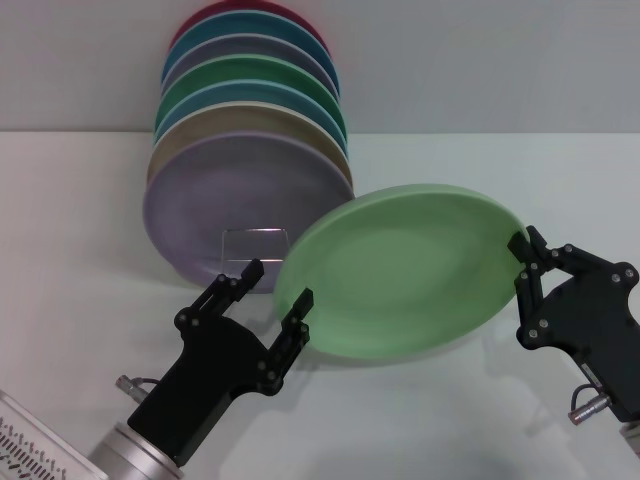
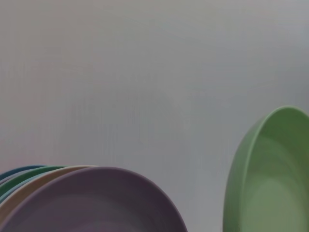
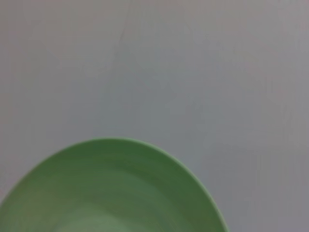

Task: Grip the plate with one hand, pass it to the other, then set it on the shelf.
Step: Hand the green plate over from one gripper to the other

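The mint-green plate hangs tilted above the table, right of the rack. My right gripper is shut on its right rim. My left gripper is open at the plate's left rim, and the rim appears to lie between its two fingers. The plate also shows in the left wrist view and in the right wrist view. The shelf is a thin wire rack whose small front loop shows below the standing plates, just left of the held plate.
Several plates stand upright in the rack at the back left: a lilac plate in front, then tan, blue and darker green ones behind. The lilac plate also shows in the left wrist view. A white perforated object lies at the front left corner.
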### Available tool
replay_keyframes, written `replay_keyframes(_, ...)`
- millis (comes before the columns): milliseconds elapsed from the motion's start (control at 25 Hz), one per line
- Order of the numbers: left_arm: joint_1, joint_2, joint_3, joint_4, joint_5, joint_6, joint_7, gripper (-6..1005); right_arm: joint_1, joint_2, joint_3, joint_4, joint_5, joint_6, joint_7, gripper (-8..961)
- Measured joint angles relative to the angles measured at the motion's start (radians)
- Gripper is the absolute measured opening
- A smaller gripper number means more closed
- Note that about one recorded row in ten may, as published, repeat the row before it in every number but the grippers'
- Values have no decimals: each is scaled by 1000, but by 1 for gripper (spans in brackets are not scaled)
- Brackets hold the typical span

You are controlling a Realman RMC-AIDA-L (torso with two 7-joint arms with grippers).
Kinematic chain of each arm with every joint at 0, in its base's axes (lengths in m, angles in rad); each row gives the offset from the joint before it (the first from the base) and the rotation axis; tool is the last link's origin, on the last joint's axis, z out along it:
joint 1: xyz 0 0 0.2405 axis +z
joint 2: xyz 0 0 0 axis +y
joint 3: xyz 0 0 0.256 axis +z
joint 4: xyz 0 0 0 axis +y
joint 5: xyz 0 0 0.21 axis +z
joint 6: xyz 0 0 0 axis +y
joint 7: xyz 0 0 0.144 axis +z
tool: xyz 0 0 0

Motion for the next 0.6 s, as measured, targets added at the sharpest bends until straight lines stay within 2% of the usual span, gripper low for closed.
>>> replay_keyframes(160, 0, 0, 1, -4, 0, 0, 0, 565, 3, 0, 0, 0, 0, 0, 0, 16)
replay_keyframes(600, -5, -2, 0, -7, 0, -7, 0, 511, 8, -2, 0, 2, 0, 0, 0, 16)
